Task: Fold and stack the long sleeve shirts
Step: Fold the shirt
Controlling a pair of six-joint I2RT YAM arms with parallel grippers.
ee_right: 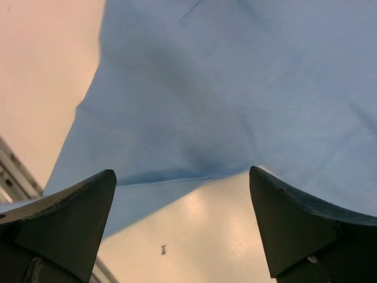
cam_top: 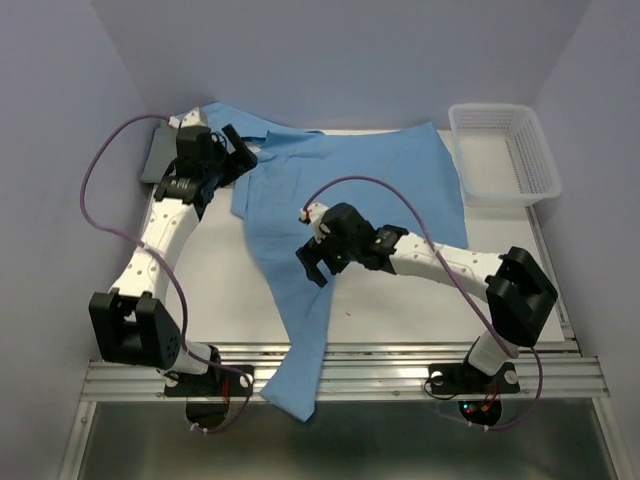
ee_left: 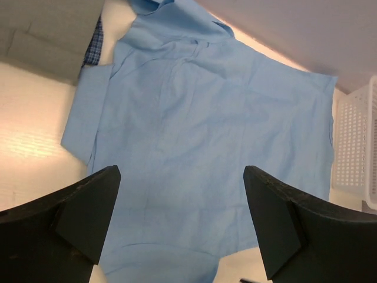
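A light blue long sleeve shirt (cam_top: 340, 190) lies spread across the white table (cam_top: 230, 300), with one sleeve (cam_top: 300, 385) hanging over the front edge. A grey long sleeve shirt (cam_top: 160, 152) lies folded at the back left corner. It also shows top left in the left wrist view as grey cloth (ee_left: 44, 35) with a checked patch at its edge. My left gripper (cam_top: 238, 152) is open above the blue shirt's (ee_left: 206, 118) back left part. My right gripper (cam_top: 315, 268) is open over the blue cloth's (ee_right: 235, 88) lower edge. Neither holds anything.
A white mesh basket (cam_top: 505, 150) stands at the back right, and its wall (ee_left: 353, 147) lies just beside the shirt's right edge. A metal rail (cam_top: 400, 375) runs along the table's front. A small dark speck (ee_right: 163, 250) lies on bare table below the right gripper.
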